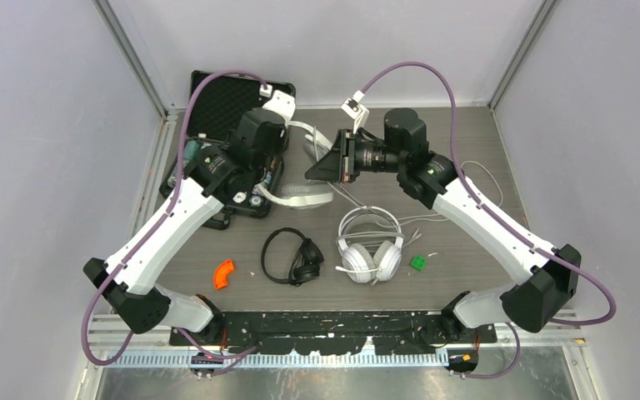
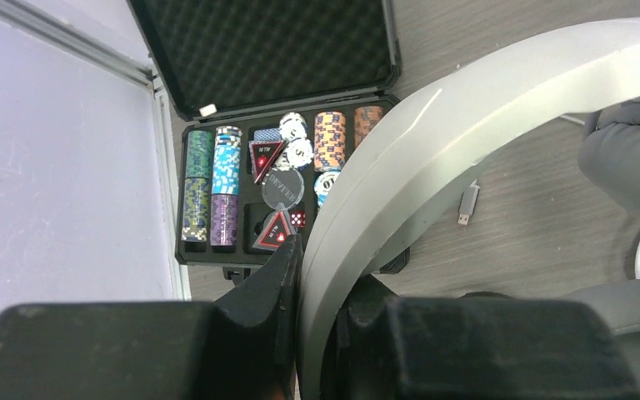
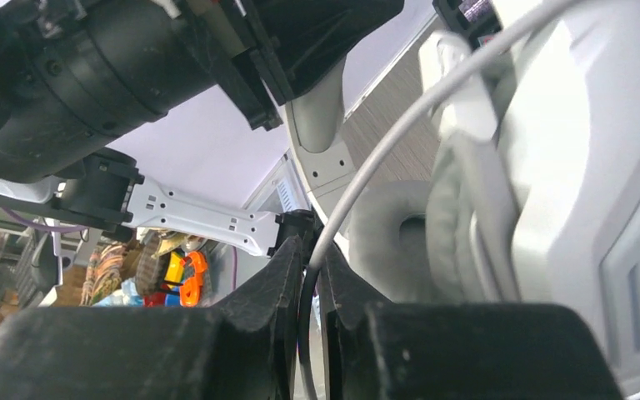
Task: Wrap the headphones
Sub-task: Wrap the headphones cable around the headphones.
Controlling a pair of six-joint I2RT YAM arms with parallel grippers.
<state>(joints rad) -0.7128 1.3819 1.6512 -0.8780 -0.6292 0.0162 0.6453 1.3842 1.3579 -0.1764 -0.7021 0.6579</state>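
**A:** What is the left hand doing?

**B:** It is clenched on the headband of one white headset. The pale band runs up between its two dark fingers, and both press against it.

**A:** And the right hand?

**B:** It is about to grasp that headset's pale cord. The fingers stand almost together, with the cord loose in the narrow slit between them. A white earcup with a grey pad sits just beside the hand, on its right in the wrist view.

**A:** So where is that headset?

**B:** It is held up off the surface, between the two hands, towards the back and near the middle. The arms lean in towards each other from either side.

**A:** What about the other pairs?

**B:** The second white headset lies flat on the surface in front of the right hand, earcups towards the near edge. Its thin cord trails off to the right. The black headset lies just to its left, apart from it, with its band curved into a loop.

**A:** Anything else lying about?

**B:** An open poker chip case sits at the back left, under the left arm. It has a foam lid and rows of coloured chips. A USB plug rests on the surface just right of the case. An orange piece lies near the black headset's left side, and a small green piece lies just right of the white one.
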